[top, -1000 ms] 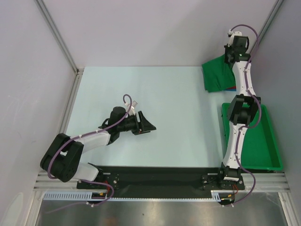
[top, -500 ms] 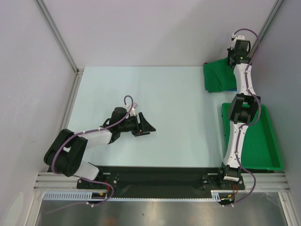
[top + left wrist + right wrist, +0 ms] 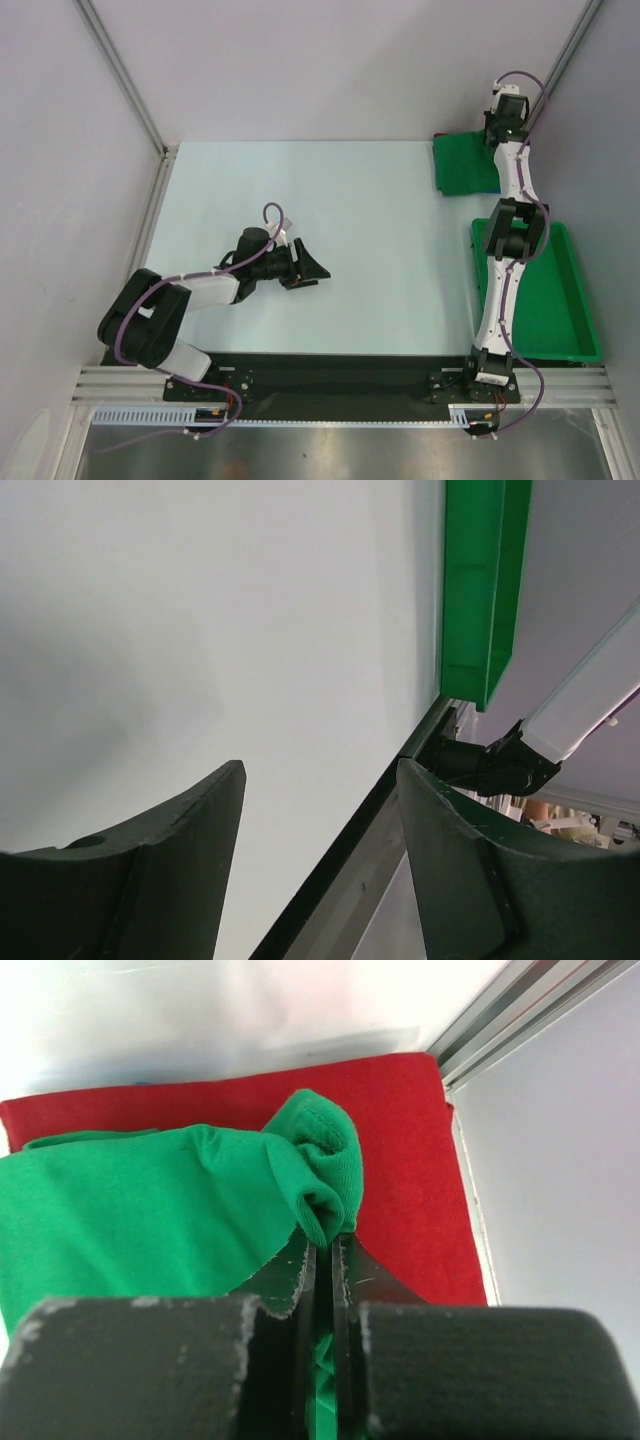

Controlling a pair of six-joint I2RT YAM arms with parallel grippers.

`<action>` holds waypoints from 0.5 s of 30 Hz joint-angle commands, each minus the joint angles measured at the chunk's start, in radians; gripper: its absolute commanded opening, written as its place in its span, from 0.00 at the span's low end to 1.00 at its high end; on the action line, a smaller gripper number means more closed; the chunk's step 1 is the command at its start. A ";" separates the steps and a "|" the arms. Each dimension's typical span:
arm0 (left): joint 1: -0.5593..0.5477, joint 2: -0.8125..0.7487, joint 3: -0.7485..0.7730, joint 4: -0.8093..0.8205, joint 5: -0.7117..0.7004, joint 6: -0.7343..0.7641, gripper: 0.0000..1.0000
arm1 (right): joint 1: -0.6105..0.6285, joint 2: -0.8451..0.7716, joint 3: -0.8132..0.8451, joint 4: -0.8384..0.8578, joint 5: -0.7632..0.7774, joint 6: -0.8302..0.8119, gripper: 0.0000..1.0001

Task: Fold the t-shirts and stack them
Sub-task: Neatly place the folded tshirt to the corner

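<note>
Three tees lie stacked at your worktop's (image 3: pixel 200 630) far right corner, green tee (image 3: pixel 150 1210) on red and blue tees, and your right gripper (image 3: pixel 322 1260) is pinching a bunched fold of the green tee. Your left gripper (image 3: pixel 320 780) hangs spread over mid-worktop, holding nothing.

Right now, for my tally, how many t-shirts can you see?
3, stacked at the far right corner: the green t-shirt on top, pinched in the right gripper, and the red and blue t-shirts under it. Others may lie hidden beneath.

Top view overhead, near-edge side, spans table (image 3: pixel 330 200); wrist views close — right shares green t-shirt (image 3: pixel 120 1210) with top.
</note>
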 commanded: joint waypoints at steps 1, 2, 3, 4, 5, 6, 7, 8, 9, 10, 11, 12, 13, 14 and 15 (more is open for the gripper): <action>0.012 0.007 0.019 0.047 0.027 -0.002 0.68 | -0.010 0.018 0.056 0.087 0.036 -0.030 0.00; 0.014 0.009 0.019 0.047 0.027 0.000 0.68 | -0.013 0.021 0.059 0.094 0.036 -0.032 0.00; 0.014 0.013 0.018 0.047 0.028 -0.002 0.68 | -0.016 0.027 0.060 0.100 0.034 -0.030 0.00; 0.014 0.015 0.019 0.047 0.027 0.000 0.68 | -0.023 0.036 0.060 0.115 0.039 -0.033 0.00; 0.014 0.016 0.019 0.046 0.027 0.001 0.68 | -0.026 0.042 0.059 0.126 0.048 -0.035 0.14; 0.014 0.020 0.019 0.047 0.025 0.000 0.68 | -0.027 0.048 0.059 0.138 0.051 -0.055 0.30; 0.014 0.020 0.021 0.046 0.024 0.001 0.68 | -0.027 0.070 0.067 0.164 0.080 -0.073 0.47; 0.014 0.020 0.024 0.038 0.024 0.003 0.68 | -0.027 0.082 0.082 0.169 0.099 -0.101 0.66; 0.014 0.013 0.024 0.035 0.025 0.004 0.68 | -0.024 0.091 0.121 0.173 0.115 -0.166 0.71; 0.014 0.007 0.025 0.029 0.022 0.007 0.69 | -0.020 0.097 0.131 0.195 0.157 -0.193 0.83; 0.014 0.000 0.024 0.014 0.019 0.009 0.69 | -0.015 0.090 0.140 0.207 0.172 -0.220 0.86; 0.012 -0.013 0.024 0.006 0.015 0.012 0.69 | -0.009 0.076 0.142 0.219 0.185 -0.243 0.88; 0.014 -0.042 0.021 -0.005 0.003 0.015 0.69 | -0.003 0.061 0.139 0.239 0.204 -0.280 0.91; 0.014 -0.057 0.016 -0.020 -0.004 0.015 0.69 | 0.013 0.023 0.140 0.236 0.209 -0.287 0.94; 0.014 -0.077 0.013 -0.026 -0.008 0.012 0.69 | 0.022 -0.003 0.137 0.229 0.212 -0.288 0.94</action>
